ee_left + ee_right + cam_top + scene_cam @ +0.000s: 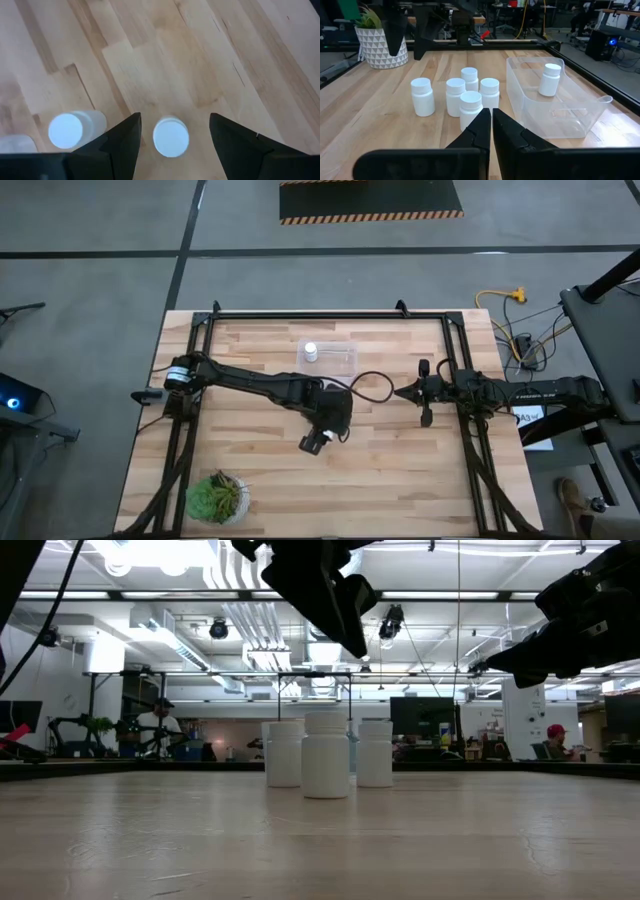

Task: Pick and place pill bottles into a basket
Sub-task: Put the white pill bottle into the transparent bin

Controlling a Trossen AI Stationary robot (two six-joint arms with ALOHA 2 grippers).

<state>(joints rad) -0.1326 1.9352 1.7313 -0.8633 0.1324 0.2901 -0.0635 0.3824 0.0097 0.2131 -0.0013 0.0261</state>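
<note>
Smooth white cylindrical pill bottles (326,753) upright mid-frame on wood-grain counter (320,840); left end effector (172,135) partly open, empty, w/ right end effector (491,122) closed, empty.

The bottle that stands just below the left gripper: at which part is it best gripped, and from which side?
Probably from straight above, closing on the round cap or the body just under it. The bottle stands upright, and the open left gripper hangs over it, one finger to each side. A neighbour bottle stands close, so a sideways approach would likely knock it.
</note>
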